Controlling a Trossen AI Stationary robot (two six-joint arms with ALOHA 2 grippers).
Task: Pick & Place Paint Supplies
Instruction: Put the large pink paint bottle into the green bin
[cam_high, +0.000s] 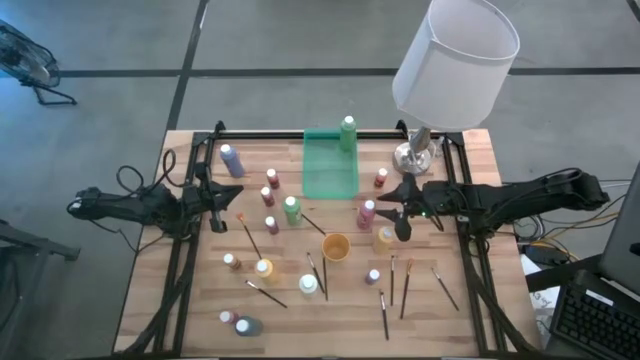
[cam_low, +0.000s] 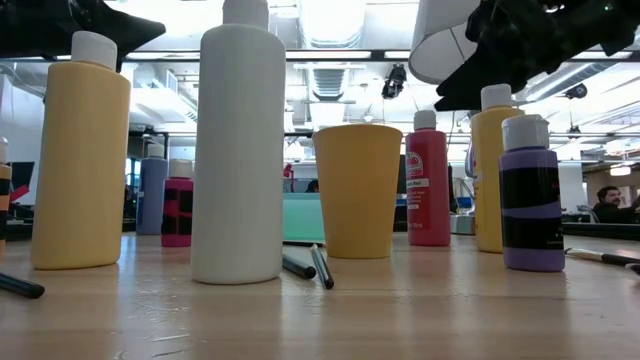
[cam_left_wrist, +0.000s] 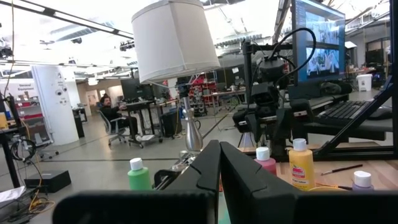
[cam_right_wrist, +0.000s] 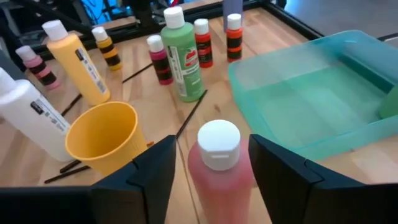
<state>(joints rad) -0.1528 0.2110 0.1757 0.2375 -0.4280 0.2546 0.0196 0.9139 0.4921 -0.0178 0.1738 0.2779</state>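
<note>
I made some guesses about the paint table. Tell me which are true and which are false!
1. The right gripper has its fingers on both sides of a pink bottle. False: they are just short of it.
2. The orange cup lies tipped over. False: it stands upright.
3. A green bottle is at the green tray's far end. True.
4. The left gripper is wide open. False: it is shut.
5. The lamp is on the table's left side. False: right side.
</note>
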